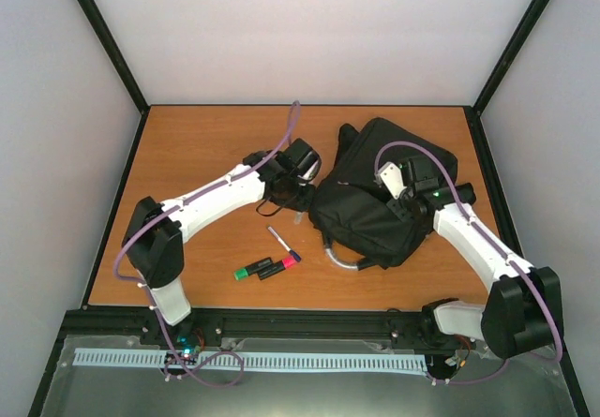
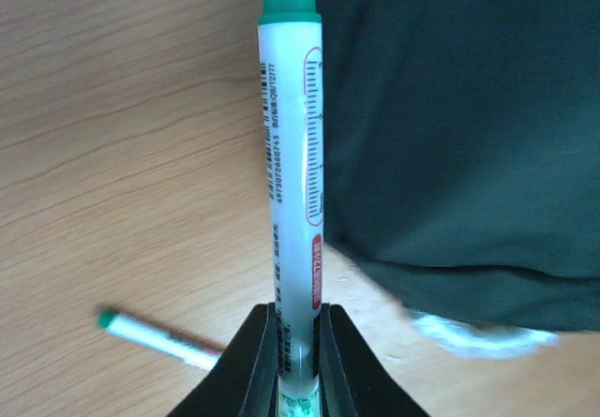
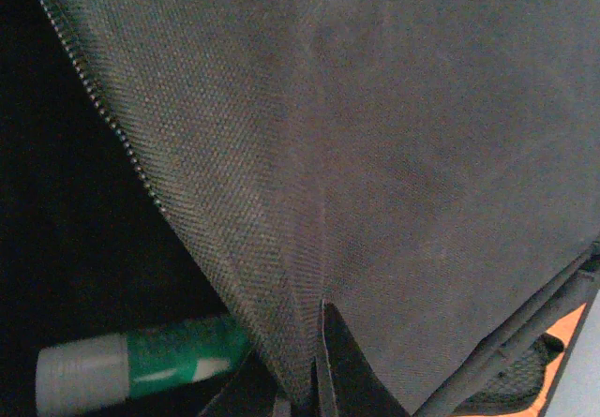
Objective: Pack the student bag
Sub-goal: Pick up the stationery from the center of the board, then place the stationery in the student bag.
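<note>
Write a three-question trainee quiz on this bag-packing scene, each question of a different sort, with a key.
1. True or false: the left gripper has its jaws shut on a white marker with a green cap.
2. Choose one. The jaws of the right gripper pinch:
A) fabric of the student bag
B) a pencil
C) nothing at all
3. Fill in: beside the green highlighter on the table lies a second highlighter, coloured ____.

Key: 1 true; 2 A; 3 pink.
</note>
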### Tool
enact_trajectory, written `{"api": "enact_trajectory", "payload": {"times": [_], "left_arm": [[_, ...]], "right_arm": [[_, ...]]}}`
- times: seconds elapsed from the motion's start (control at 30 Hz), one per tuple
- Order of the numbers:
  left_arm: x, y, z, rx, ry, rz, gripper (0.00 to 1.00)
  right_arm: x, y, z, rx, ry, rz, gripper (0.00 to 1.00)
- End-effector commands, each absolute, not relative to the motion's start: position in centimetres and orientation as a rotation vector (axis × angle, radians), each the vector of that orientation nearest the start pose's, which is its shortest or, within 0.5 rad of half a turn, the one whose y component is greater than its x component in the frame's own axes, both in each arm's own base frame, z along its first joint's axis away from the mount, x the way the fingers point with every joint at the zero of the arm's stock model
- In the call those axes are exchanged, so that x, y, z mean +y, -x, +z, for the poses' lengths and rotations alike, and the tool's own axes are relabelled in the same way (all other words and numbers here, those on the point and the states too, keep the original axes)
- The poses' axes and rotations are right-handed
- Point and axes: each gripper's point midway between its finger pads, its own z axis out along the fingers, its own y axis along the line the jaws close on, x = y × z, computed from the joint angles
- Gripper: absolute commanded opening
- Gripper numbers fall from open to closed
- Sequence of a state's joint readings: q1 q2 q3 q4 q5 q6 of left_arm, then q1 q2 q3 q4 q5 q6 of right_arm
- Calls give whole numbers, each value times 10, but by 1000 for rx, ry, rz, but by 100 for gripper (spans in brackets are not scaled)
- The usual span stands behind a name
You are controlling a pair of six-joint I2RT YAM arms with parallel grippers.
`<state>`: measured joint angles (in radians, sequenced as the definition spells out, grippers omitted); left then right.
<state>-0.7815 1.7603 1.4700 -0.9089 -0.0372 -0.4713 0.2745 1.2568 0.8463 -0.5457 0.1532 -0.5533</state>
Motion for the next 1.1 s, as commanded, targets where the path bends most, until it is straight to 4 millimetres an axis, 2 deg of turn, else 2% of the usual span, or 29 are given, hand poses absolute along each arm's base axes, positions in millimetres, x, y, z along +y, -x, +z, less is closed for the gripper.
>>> {"api": "enact_trajectory", "payload": {"times": [0.0,0.07,0.13,0.27,0.53,0.8,1.07], "left_arm": [[-353,-282,195,2561,-674,-698,1],[-376,-272,206,2521,-749,-826,1],[-394,-266,209,2509,-802,-898,1],[-420,-263,188,2551,-855,-966,1],[-437,-260,134,2663,-861,-1041,1],[-438,-266,101,2762,-839,-961,1],[-460,-284,129,2662,-809,-1021,1]], "right_arm": [[71,-330,169,2237,957,-283,3],[74,-328,170,2233,964,-254,3],[77,-327,169,2235,965,-232,3],[79,-325,166,2222,963,-218,3],[83,-318,177,2128,909,-176,3],[91,-310,180,2071,938,-123,3],[96,-306,169,2091,976,-84,3]]}}
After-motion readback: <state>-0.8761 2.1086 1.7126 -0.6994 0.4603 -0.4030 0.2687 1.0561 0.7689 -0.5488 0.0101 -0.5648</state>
